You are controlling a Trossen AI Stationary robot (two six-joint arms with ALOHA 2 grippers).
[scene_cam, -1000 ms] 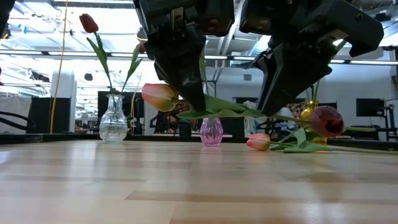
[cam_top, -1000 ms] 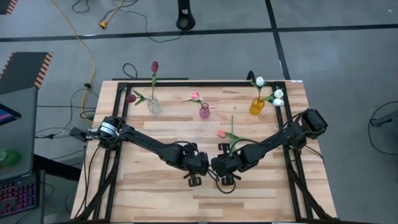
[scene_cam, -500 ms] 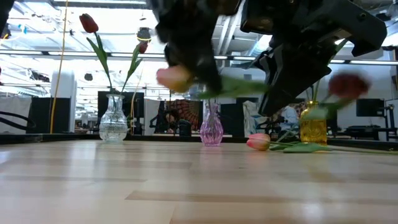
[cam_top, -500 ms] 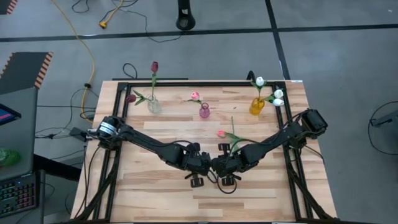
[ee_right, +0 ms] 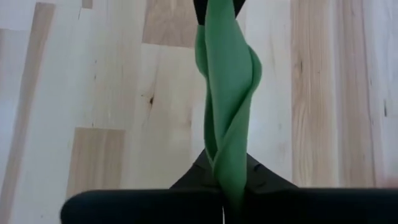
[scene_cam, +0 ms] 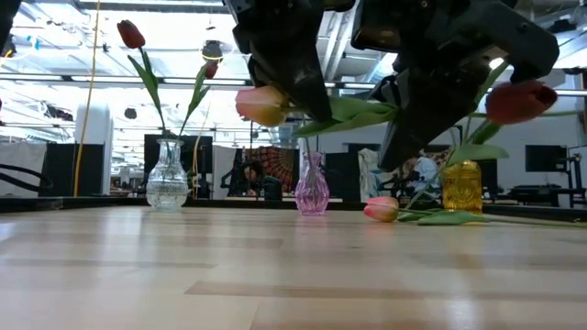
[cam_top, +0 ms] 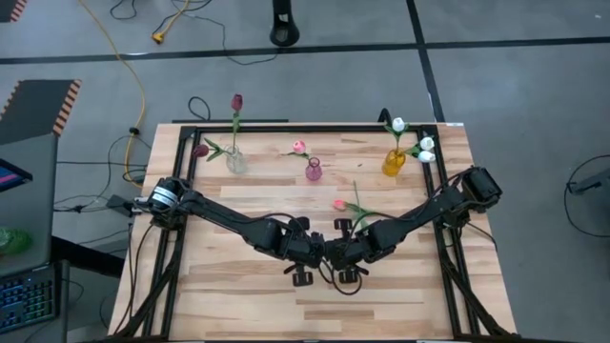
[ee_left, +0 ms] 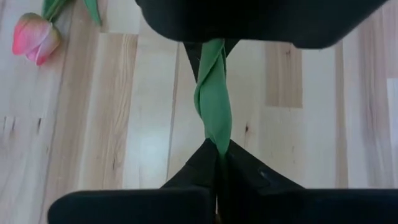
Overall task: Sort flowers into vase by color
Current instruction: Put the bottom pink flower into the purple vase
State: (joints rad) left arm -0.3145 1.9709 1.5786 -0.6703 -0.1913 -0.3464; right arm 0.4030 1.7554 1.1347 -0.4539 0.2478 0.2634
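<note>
— What did the left gripper hold?
— It was clamped on a green flower stem, as was the right gripper, nose to nose above the table.
— And beyond them?
— A pink tulip lay past the grippers; farther stood the clear vase, pink vase and yellow vase.

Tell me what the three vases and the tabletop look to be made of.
Clear vase, purple vase, amber vase: probably glass or clear plastic; the background shows through them and they glint. Tabletop: light wood planks with visible grain and seams, smooth and slightly glossy, likely sealed butcher block.
</note>
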